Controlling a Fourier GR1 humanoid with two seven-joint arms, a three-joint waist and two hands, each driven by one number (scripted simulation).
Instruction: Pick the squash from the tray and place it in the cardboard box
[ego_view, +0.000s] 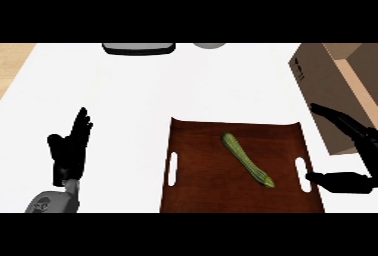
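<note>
Squash diagonal on tray; cardboard box right

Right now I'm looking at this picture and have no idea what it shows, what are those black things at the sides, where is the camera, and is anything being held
The camera sits in a humanoid robot's head and looks steeply down at a white counter. The black shapes are the robot's own hands. The left hand rests open at the left, fingers up. The right hand is at the right, open, between the tray's edge and the cardboard box. Neither hand holds anything. On the brown tray lies a long green squash, slanting toward the right handle. The open cardboard box stands at the far right. At the far edge you can partly see a dark object and a grey round one; I cannot tell what they are.
</note>
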